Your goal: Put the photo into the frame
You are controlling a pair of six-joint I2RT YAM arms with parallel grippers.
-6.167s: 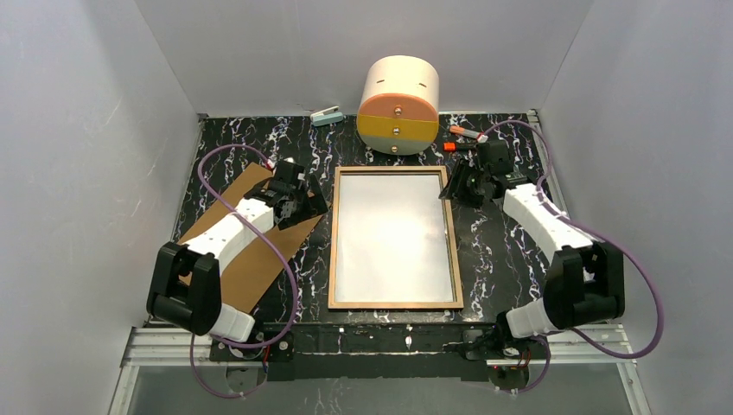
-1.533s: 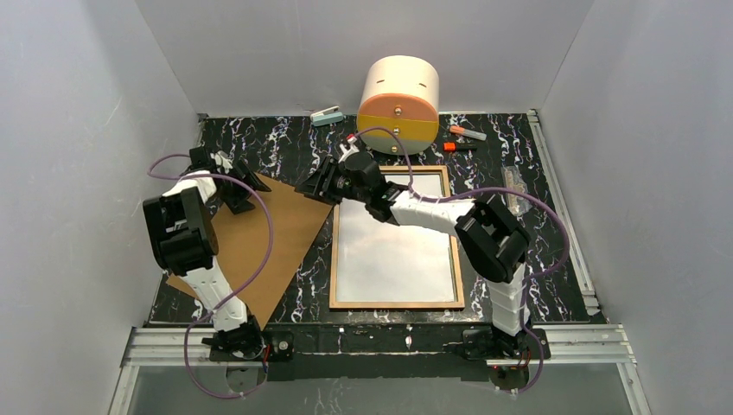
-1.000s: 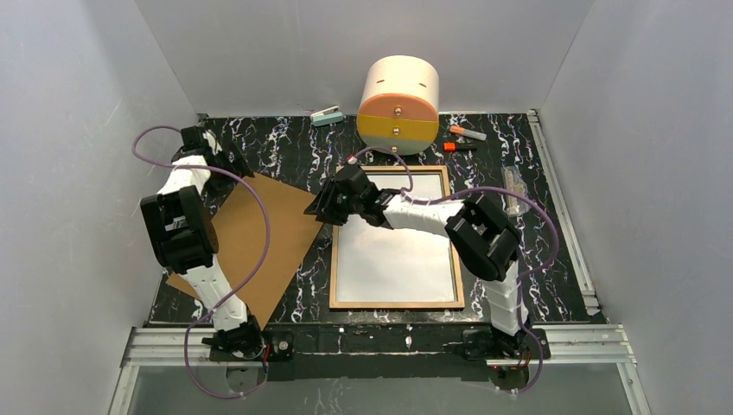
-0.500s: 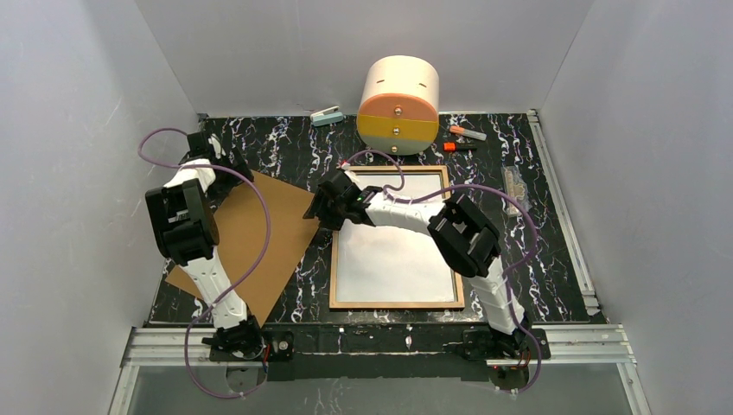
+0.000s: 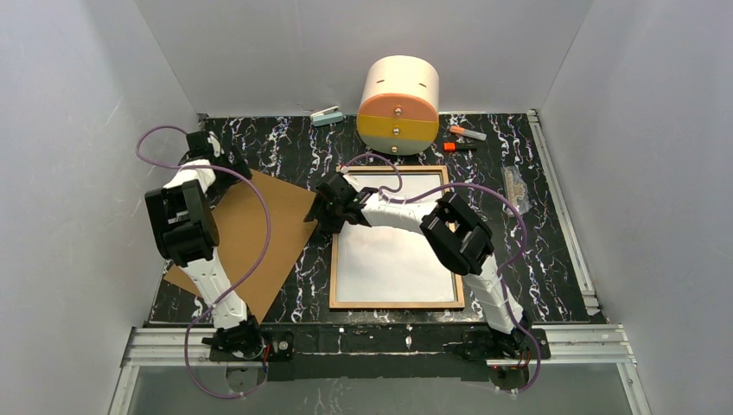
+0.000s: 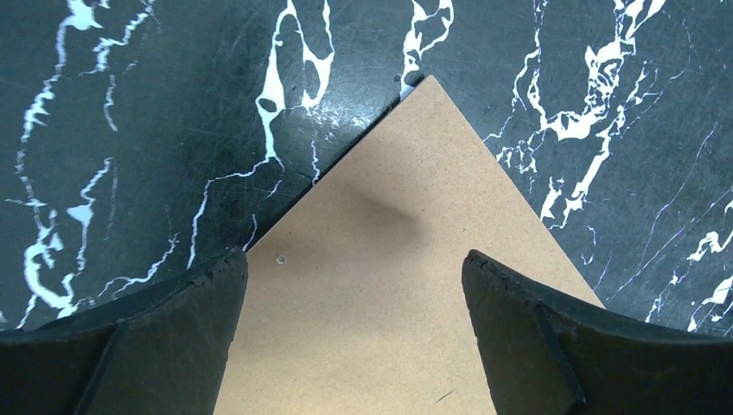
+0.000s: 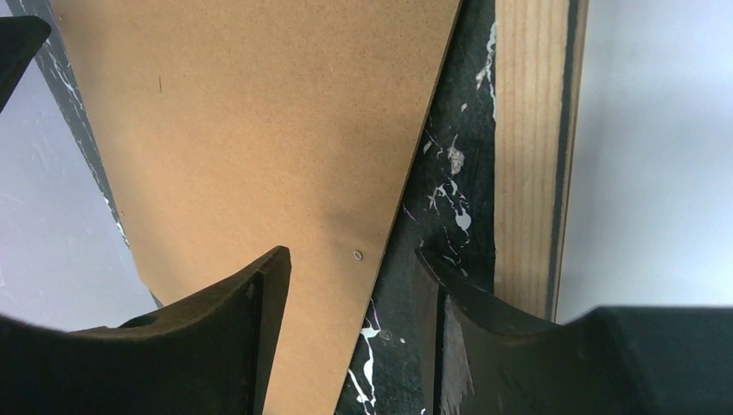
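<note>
The frame (image 5: 396, 303) lies flat at the middle of the black marbled surface (image 5: 519, 251), tan wooden rim upward. The photo (image 5: 393, 251) sits inside the rim, plain white side up, and fills the opening.

A brown board (image 5: 281, 229) lies flat on the surface left of the frame, turned at an angle, with one corner pointing at the frame's left rim.

I have the right arm reaching across the far part of the frame to that corner. In the right wrist view the right fingers (image 7: 216, 346) stand apart, and the board's slanted edge and a strip of dark surface show in the gap. The fingers are open and I see nothing clamped between them. I cannot tell whether either tip touches the board. The wooden rim runs just beside the outer finger, with the white sheet beyond it.

The left arm bends over the board to its far left corner. In the left wrist view the left fingers (image 6: 156, 346) are spread wide, one on each side of the corner, which points away from the camera. They hold nothing.

At the far edge stands a round drawer unit (image 5: 398, 104) banded in peach, yellow and grey. A small stapler (image 5: 327, 115) lies to its left and orange markers (image 5: 462, 134) to its right.
</note>
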